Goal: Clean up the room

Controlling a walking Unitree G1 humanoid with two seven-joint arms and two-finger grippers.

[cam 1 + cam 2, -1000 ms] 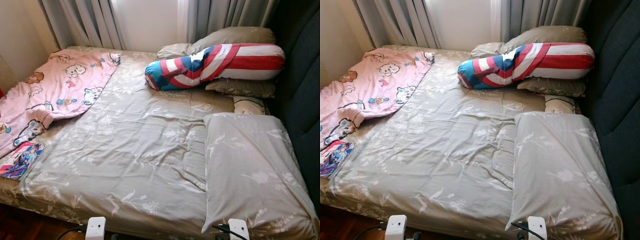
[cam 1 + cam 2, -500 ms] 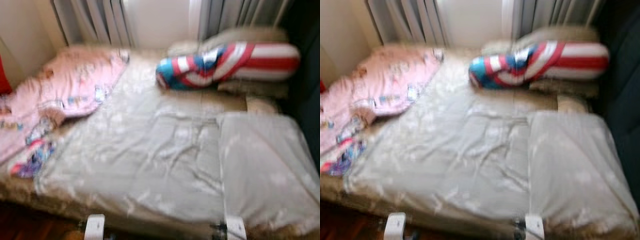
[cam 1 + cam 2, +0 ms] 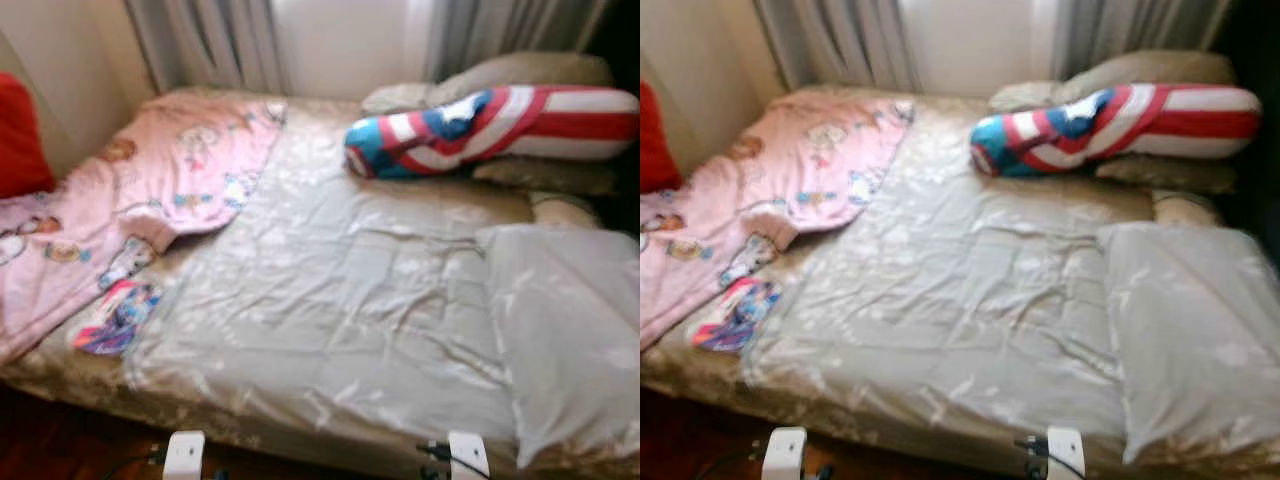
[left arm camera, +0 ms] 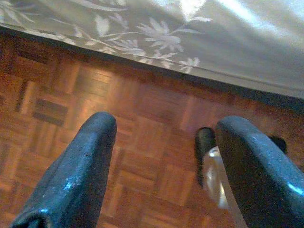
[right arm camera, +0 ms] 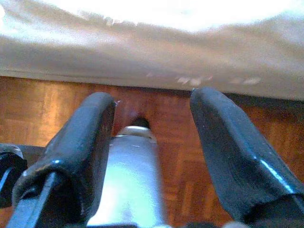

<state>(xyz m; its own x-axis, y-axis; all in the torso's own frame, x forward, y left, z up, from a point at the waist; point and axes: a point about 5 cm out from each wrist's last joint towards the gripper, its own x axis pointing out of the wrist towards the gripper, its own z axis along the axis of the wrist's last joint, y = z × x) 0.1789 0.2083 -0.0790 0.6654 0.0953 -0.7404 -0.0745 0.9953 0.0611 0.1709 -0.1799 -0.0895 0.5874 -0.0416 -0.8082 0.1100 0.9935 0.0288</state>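
Bed (image 3: 340, 300) seen from the head camera, slightly blurred: grey-beige floral sheet spread fairly flat, some wrinkles mid-bed. Pink cartoon blanket (image 3: 130, 200) bunched over the robot's left side, one corner flopped onto the sheet. Small colourful book or packet (image 3: 115, 318) lies just below the blanket's edge near the mattress side. Red, white and blue bolster (image 3: 480, 130) rests on beige pillows (image 3: 530, 75) at the far end by the curtains (image 3: 215, 45). Flat grey pillow (image 3: 570, 340) on the right. Something red (image 3: 20, 150) against the left wall, can't tell what.

Left wrist view: left gripper (image 4: 164, 171) hangs over parquet floor (image 4: 71, 104) beside the bed edge, fingers spread apart, nothing between them.

Right wrist view: right gripper (image 5: 152, 156) same, low by the bed edge, fingers apart and empty.

Progress, judged: early. Sheet looks laid; blanket unfolded, book loose, nothing being handled yet.
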